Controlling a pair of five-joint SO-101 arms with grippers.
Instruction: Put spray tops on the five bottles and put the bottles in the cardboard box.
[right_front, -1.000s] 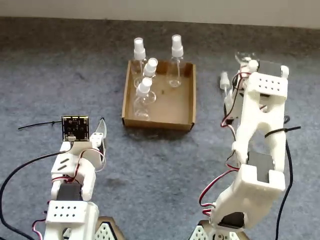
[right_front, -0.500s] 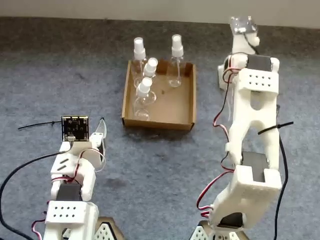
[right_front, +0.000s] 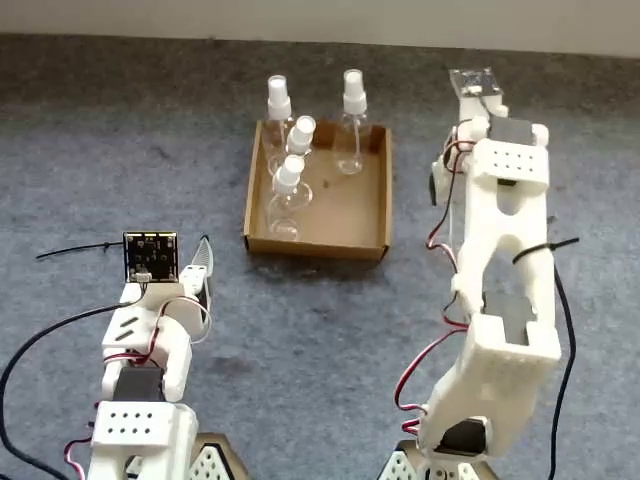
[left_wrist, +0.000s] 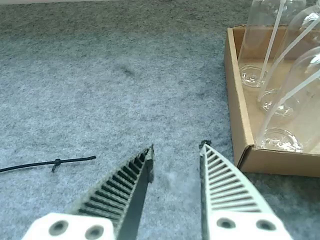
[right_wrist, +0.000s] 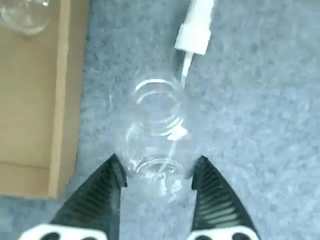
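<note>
Four capped bottles are standing in the cardboard box. Your right gripper is straddling the uncapped bottle beside it, jaws closing; your left gripper is hovering parted, empty.

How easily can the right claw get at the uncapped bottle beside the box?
Probably easily: the right claw is closing, its fingers either side of the uncapped bottle, with nothing between.

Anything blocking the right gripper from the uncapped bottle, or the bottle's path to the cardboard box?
Nothing visible. The uncapped bottle stands between the closing fingers of the right gripper. The spray top lies on the carpet beyond the bottle, off the path to the cardboard box beside it.
</note>
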